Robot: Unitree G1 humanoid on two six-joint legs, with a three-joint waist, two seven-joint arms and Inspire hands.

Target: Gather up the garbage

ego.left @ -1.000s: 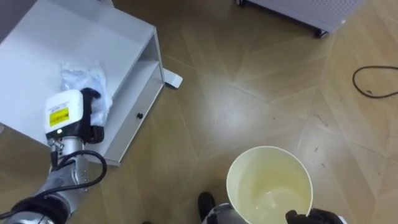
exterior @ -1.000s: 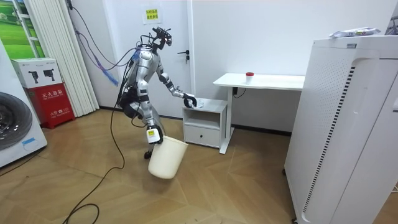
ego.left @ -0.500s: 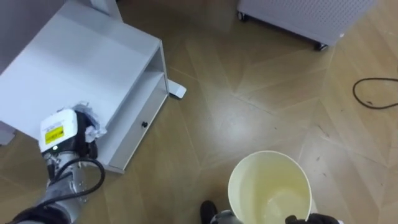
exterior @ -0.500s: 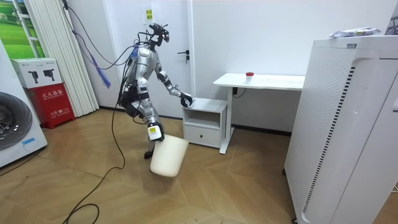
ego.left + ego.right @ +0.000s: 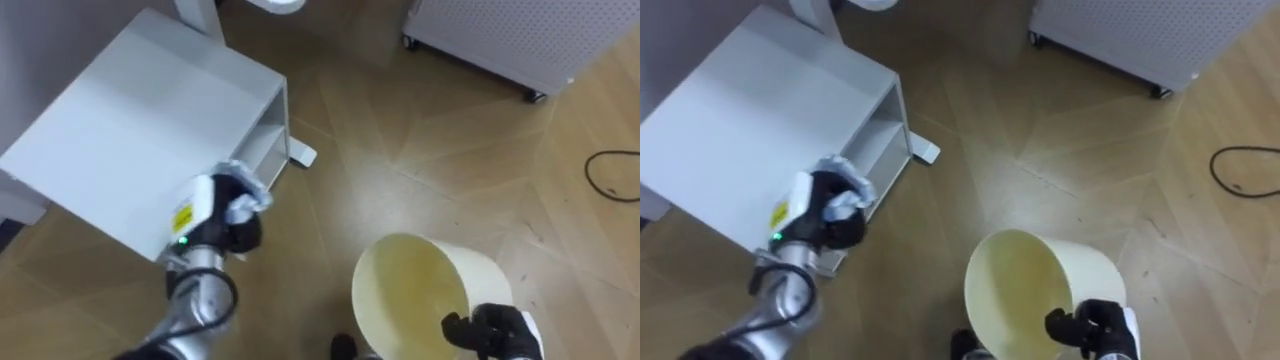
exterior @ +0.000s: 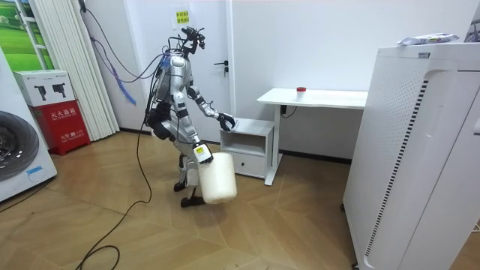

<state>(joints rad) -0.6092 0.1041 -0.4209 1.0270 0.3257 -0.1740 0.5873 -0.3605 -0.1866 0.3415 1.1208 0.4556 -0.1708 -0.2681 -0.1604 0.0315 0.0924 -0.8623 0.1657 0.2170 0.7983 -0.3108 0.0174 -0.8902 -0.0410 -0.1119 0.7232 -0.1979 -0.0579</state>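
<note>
White cabinet sits far left, cream bin near right, my right hand curled on its rim. My left hand clutches the crumpled garbage beside the cabinet's edge: mid-carry, I judge. Next: swing over the bin, release.

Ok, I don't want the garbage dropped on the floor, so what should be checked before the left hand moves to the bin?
1. Grip on the garbage: ok, the left hand is curled round this crumpled white wad.
2. Grip on the bin: ok, the right hand holds it at the rim.
3. Bin mouth open upward: ok.
4. Left hand over the bin: not ok, it is by the front edge of the white cabinet, left of the bin.
5. Whole wad inside the grip: cannot tell, the fingers hide part of it.
</note>
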